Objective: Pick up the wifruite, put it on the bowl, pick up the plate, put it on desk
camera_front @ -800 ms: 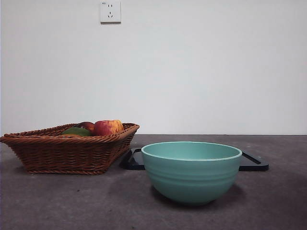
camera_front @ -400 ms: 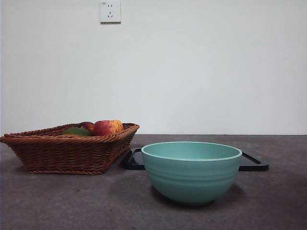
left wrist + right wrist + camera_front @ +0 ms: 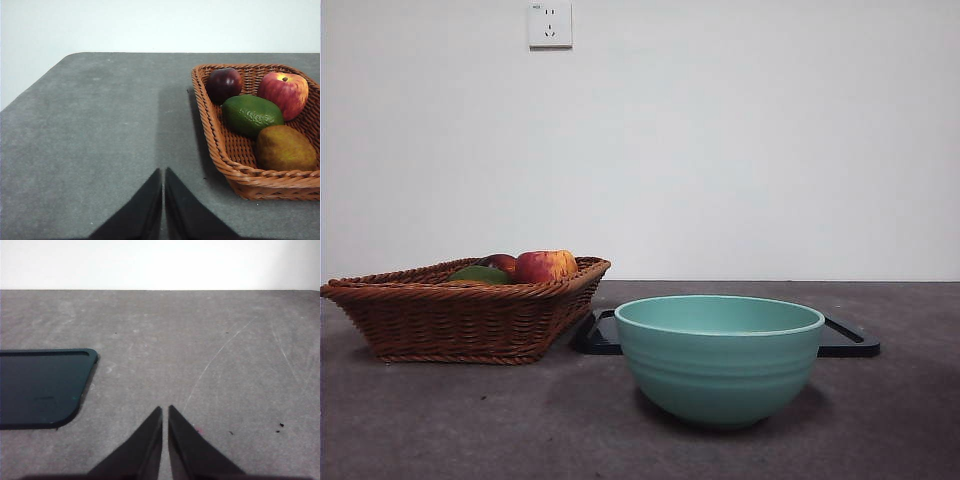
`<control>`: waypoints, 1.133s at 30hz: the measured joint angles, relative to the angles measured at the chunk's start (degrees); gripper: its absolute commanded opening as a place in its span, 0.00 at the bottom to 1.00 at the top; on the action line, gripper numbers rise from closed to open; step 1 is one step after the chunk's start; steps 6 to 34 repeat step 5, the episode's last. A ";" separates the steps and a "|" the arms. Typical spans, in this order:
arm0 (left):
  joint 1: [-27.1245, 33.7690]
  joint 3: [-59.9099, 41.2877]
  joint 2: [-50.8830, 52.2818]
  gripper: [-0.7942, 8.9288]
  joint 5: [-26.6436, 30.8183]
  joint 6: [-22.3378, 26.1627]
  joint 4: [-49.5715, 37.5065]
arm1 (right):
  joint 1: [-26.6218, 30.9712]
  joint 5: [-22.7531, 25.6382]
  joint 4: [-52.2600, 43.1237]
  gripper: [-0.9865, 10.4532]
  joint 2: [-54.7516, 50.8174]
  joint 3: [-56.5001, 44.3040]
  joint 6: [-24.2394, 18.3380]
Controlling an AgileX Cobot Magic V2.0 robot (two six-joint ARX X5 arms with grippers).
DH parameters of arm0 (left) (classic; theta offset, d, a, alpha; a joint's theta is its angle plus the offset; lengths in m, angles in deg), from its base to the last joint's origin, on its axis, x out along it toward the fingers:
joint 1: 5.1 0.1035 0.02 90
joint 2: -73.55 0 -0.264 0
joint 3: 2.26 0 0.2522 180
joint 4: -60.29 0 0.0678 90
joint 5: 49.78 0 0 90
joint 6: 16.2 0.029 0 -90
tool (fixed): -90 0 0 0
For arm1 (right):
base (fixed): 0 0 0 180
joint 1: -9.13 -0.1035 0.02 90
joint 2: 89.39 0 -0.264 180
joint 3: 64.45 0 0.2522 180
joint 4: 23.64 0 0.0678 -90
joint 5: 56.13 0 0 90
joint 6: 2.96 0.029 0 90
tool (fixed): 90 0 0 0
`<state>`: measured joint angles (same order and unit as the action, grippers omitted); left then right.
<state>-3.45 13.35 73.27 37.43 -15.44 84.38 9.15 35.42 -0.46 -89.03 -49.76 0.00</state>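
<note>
Left end effector (image 3: 163, 172) closed (empty), right end effector (image 3: 165, 410) likewise, above desk (image 3: 200, 340)

Desk (image 3: 440, 420) is showing matt dark grey, mottled, faintly scratched in the right wrist view. Bowl (image 3: 720, 358) is looking like smooth glazed ceramic, teal, soft sheen, faint ridges around the wall. Basket (image 3: 450, 320) is showing woven wicker, brown, rough braided rim with a slight gloss. Plate (image 3: 40, 387) is looking like smooth black plastic, lightly reflecting. Wifruite (image 3: 286, 148) is wearing a dull, matt orange-brown skin. Green fruit (image 3: 251, 115) is showing pebbled, slightly shiny skin. Apple (image 3: 283, 92) is gleaming, waxy red-yellow. Dark red fruit (image 3: 224, 85) is shining, smooth. Wall (image 3: 740, 140) is looking flat matt white.
</note>
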 measured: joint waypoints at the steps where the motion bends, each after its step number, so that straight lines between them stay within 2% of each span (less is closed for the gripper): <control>1: 0.00 0.00 0.00 0.09 0.00 0.00 0.00 | 0.00 0.00 0.00 0.10 0.00 0.00 0.00; 34: 0.00 0.00 0.00 0.09 0.00 0.00 0.00 | 0.00 0.00 0.00 0.10 0.00 0.00 0.00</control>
